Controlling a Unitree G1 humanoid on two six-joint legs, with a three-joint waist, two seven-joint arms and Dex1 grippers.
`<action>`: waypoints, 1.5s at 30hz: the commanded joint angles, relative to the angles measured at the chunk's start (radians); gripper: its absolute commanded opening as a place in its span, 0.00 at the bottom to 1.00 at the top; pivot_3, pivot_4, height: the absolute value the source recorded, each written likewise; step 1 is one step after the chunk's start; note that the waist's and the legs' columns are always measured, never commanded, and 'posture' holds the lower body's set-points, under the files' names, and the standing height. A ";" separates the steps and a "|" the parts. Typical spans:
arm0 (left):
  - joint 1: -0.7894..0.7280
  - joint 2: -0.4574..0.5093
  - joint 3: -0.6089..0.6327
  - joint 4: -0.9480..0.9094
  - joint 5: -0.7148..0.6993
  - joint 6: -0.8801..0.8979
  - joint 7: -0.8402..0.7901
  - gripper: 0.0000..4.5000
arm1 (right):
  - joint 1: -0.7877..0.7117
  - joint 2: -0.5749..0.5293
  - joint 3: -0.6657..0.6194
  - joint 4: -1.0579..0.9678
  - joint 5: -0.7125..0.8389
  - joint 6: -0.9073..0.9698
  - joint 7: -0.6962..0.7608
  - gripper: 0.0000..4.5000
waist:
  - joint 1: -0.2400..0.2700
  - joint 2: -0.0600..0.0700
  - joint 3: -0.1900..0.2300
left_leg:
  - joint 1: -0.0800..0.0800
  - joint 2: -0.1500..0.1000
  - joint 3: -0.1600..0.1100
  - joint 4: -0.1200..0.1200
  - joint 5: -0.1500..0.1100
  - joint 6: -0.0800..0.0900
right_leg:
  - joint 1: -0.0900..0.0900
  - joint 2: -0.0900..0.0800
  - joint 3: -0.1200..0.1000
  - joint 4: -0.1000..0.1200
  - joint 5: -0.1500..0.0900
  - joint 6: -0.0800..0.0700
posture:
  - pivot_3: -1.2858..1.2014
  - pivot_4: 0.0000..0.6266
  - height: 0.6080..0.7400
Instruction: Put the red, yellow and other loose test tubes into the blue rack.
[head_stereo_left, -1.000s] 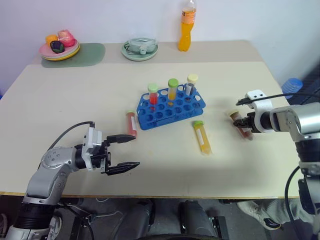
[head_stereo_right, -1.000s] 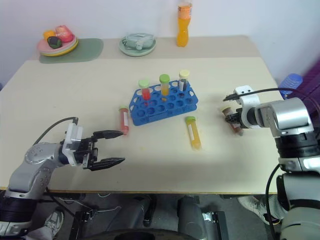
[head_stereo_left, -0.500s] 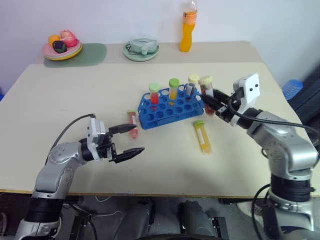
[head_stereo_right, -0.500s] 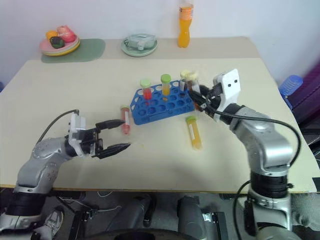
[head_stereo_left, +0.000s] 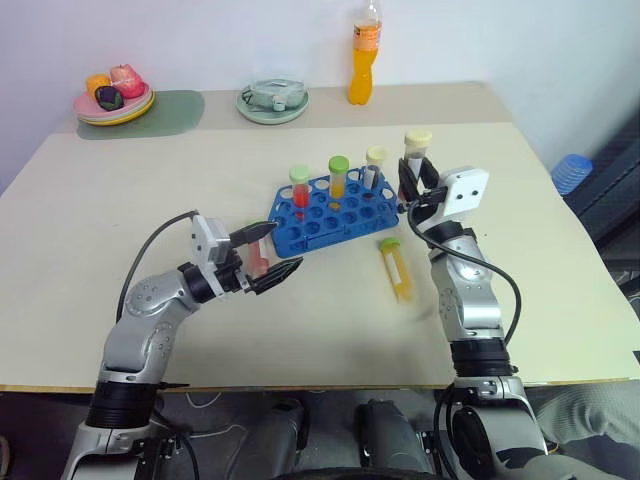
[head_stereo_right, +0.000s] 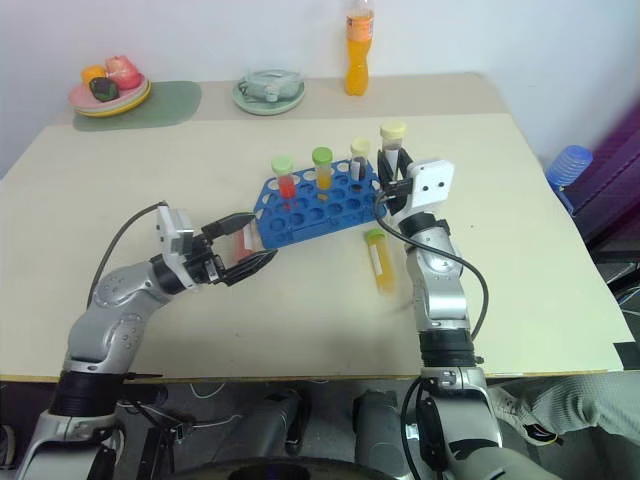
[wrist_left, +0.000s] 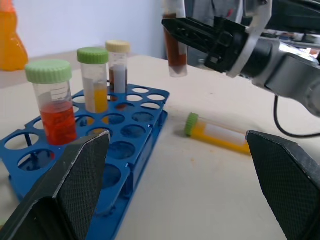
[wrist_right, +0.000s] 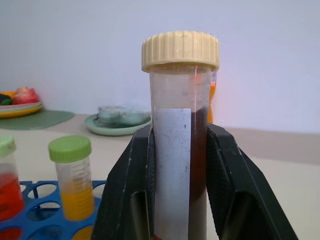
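Fingers (wrist_right: 131, 190) of the right gripper (head_stereo_left: 413, 181) were clamped on a brown tube (head_stereo_left: 416, 160), which was held upright, cream cap up, in the air just beside the right end of the blue rack (head_stereo_left: 330, 212). Three capped tubes were stood upright in the rack's back row. The left gripper (head_stereo_left: 268, 253) was spread wide, with nothing between its fingers, well above a red tube (head_stereo_right: 246, 242) laid flat beside the rack's left end. A yellow tube (head_stereo_left: 396, 267) was laid flat on the table (head_stereo_left: 120, 200) near the rack's front right, green cap pointed toward the rack.
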 joint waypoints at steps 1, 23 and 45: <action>0.013 -0.006 -0.003 -0.055 0.015 -0.011 0.032 1.00 | -0.047 0.023 0.010 0.066 -0.009 -0.111 -0.005 0.16 | -0.004 0.000 0.000 | 0.000 0.000 0.000 0.000 0.000 0.000 | 0.000 0.000 0.000 0.000 0.000 0.000 | 0.52 0.24 1.00; 0.094 0.005 0.044 -0.058 0.002 -0.044 0.050 1.00 | -0.203 0.086 -0.057 0.467 0.106 -0.315 0.086 0.16 | -0.006 0.000 0.000 | 0.001 0.002 0.000 -0.001 0.001 -0.001 | -0.001 0.002 0.001 0.001 0.001 -0.001 | 0.52 0.24 1.00; 0.082 0.013 0.049 -0.107 -0.010 -0.008 0.080 1.00 | -0.247 0.095 -0.077 0.723 0.074 -0.409 0.063 0.16 | -0.007 0.001 0.000 | 0.003 0.005 0.002 -0.001 0.001 -0.001 | 0.000 0.006 0.003 0.001 0.002 -0.004 | 0.52 0.24 1.00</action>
